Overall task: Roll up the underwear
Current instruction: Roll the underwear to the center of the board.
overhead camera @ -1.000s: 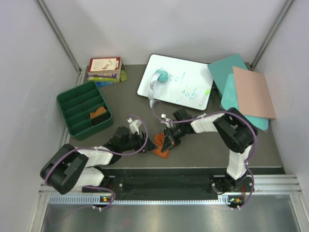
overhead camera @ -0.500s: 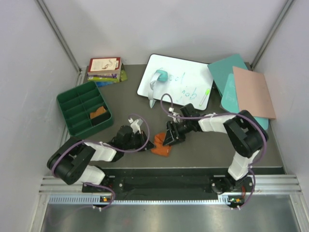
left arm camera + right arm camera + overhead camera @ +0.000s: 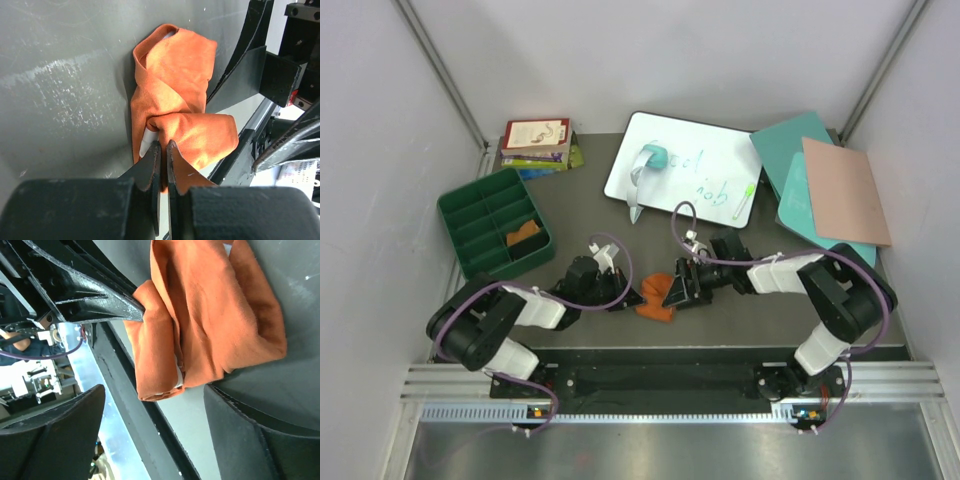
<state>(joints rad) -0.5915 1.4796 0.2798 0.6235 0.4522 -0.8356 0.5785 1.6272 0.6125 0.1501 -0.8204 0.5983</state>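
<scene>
A rust-orange underwear (image 3: 656,303) lies bunched and partly rolled near the table's front edge, between my two grippers. In the left wrist view this underwear (image 3: 175,95) shows a sliver of white waistband, and my left gripper (image 3: 162,146) is shut on its near fold. My left gripper (image 3: 629,298) sits at the bundle's left side. My right gripper (image 3: 672,290) is at its right side. In the right wrist view the right gripper (image 3: 155,390) stands wide open around the end of the underwear (image 3: 215,315), its fingers (image 3: 55,440) apart from the cloth.
A green compartment tray (image 3: 455,205) at the left holds a folded orange-tan cloth (image 3: 524,233). A whiteboard (image 3: 705,185) with a teal eraser (image 3: 655,157) and a green marker (image 3: 745,200) lies behind. Books (image 3: 535,143) are at the back left, teal and pink boards (image 3: 840,190) at the right.
My left gripper has shut on the orange underwear. My right gripper has let go, opened wide and drawn back a little to the right.
</scene>
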